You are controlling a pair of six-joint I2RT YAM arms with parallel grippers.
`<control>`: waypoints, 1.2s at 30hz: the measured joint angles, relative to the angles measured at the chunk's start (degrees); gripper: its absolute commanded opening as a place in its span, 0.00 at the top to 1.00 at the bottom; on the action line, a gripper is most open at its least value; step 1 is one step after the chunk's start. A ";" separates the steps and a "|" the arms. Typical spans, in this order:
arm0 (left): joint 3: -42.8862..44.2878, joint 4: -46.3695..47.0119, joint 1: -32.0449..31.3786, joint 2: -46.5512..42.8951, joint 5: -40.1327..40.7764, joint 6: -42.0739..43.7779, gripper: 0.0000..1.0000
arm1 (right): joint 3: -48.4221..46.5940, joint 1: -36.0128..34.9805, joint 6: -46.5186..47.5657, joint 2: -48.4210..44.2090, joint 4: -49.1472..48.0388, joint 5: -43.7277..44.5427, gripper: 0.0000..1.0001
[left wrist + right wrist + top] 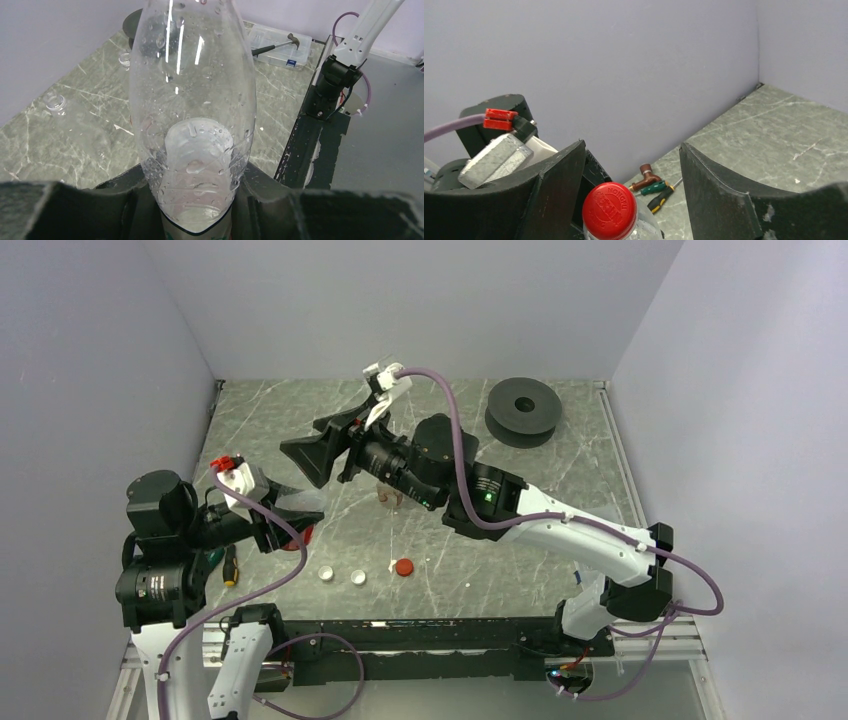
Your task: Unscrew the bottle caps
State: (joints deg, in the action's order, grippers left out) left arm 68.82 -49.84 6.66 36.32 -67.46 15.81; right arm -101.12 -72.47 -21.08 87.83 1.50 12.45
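Loose caps: two white caps (324,573) (358,578) and a loose red cap (403,566) lie on the table (280,410), near edge, left of centre.
Left claw (197,200): clamped on the clear bottle (192,90), one finger on each side of its body.
Red cap (610,210): seated on a bottle neck, between the fingers of the right claw (633,150).
Right claw state: spread wide, fingers clear of the cap.
Spool (524,410): black, far right.

A grey-green marbled surface (270,410) with white veins fills the bottom of a three-sided enclosure. A plain pale lavender back wall (420,300), left wall (90,370) and right wall (740,390) rise from its edges. The light is even and soft, and the shadows are faint.
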 measured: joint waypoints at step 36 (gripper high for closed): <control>-0.09 14.23 -0.44 0.15 -16.74 -25.11 0.99 | 4.11 9.86 -3.63 -0.61 -16.31 -48.96 0.90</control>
State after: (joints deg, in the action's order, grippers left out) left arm 68.73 -35.62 6.22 36.47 -84.20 -9.30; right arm -97.01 -62.61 -24.71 87.22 -14.81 -36.51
